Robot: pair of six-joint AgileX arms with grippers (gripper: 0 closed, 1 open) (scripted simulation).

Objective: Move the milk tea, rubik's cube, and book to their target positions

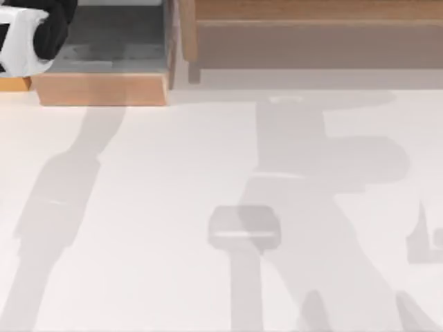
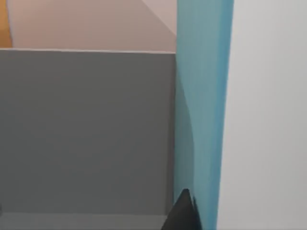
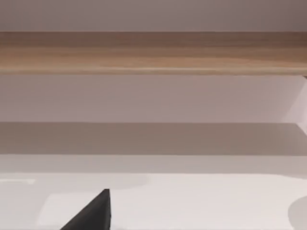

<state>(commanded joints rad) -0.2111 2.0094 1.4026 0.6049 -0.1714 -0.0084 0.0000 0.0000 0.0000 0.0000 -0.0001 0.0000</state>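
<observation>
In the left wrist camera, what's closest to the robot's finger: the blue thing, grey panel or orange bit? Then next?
1. Blue slab, likely the book: right against the left gripper's fingertip.
2. Grey panel: just alongside the slab.
3. Orange strip: beyond the panel's far edge.

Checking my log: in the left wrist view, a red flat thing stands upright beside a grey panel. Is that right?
Not quite. The flat thing is light blue, not red, as the left wrist view shows. It does stand upright beside the grey panel.
</observation>
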